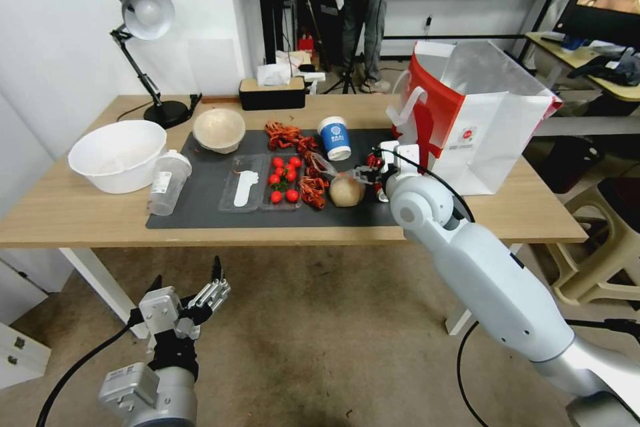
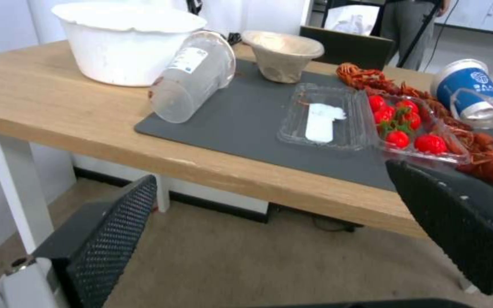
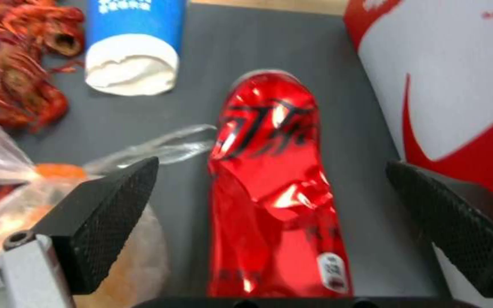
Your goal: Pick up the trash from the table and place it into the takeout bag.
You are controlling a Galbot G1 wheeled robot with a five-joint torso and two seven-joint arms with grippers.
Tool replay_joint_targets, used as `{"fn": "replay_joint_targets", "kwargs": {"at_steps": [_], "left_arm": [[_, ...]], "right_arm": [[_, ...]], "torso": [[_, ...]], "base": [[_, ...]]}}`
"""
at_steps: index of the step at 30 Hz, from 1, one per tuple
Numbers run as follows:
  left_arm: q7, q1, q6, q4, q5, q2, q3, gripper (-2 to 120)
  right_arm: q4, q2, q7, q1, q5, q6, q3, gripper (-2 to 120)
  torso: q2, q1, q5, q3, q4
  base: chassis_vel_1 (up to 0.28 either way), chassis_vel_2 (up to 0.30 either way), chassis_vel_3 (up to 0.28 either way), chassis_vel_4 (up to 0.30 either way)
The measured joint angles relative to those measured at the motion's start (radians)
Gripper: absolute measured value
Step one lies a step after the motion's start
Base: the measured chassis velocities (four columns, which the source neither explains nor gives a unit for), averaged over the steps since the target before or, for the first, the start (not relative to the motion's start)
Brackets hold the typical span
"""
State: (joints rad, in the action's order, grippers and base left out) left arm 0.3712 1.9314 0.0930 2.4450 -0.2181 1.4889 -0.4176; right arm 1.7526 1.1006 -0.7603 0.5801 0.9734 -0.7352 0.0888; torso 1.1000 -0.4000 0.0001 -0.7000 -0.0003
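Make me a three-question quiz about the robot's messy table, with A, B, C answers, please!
1. Where is the right gripper?
A. Over the crushed red can, between the plastic bag with the beige lump and the takeout bag
B. Inside the big white bowl
C. Touching the lamp

2. What colours is the paper cup?
A. Green and yellow
B. Blue and white
C. All black

3. How is the clear lidded cup resting?
A. Standing upright
B. Stacked inside the beige bowl
C. Lying on its side

Answers: 1 A, the right wrist view shows the can between its open fingers. 2 B, it has a blue wall and white rim. 3 C, it lies at the dark mat's edge, with the left gripper open in front of the table.
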Motion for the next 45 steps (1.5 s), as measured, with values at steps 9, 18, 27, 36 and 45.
{"fn": "replay_joint_targets", "kwargs": {"at_steps": [9, 18, 27, 36, 45], "left_arm": [[0.001, 0.000, 0.002, -0.001, -0.004, -0.002, 0.005, 100], [0.005, -0.001, -0.005, -0.011, -0.004, -0.005, 0.007, 100], [0.009, -0.003, -0.010, -0.014, -0.004, -0.005, 0.009, 100], [0.014, -0.004, -0.016, -0.016, -0.004, -0.010, 0.009, 100], [0.019, -0.004, -0.021, -0.007, -0.005, -0.019, 0.004, 100]], "right_arm": [[-0.033, 0.013, -0.009, 0.006, 0.020, -0.002, -0.006, 100], [-0.043, 0.021, -0.002, 0.014, 0.010, 0.000, -0.009, 98], [-0.042, 0.021, 0.006, 0.027, 0.010, 0.002, -0.010, 73], [-0.035, 0.024, 0.011, 0.032, 0.010, 0.003, -0.016, 45], [0.111, -0.040, 0.148, 0.036, -0.028, 0.042, -0.046, 43]], "torso": [[0.000, 0.000, -0.0001, 0.000, 0.0003], [0.000, 0.000, -0.0001, 0.000, 0.0003], [0.000, 0.000, -0.0002, 0.000, 0.0002], [0.000, 0.000, -0.0001, 0.000, 0.0003], [0.000, 0.000, -0.0001, 0.000, 0.0005]], "base": [[0.000, 0.000, 0.000, 0.000], [0.000, 0.000, 0.000, 0.000], [0.000, 0.000, 0.000, 0.000], [0.000, 0.000, 0.000, 0.000], [0.000, 0.000, 0.000, 0.000]]}}
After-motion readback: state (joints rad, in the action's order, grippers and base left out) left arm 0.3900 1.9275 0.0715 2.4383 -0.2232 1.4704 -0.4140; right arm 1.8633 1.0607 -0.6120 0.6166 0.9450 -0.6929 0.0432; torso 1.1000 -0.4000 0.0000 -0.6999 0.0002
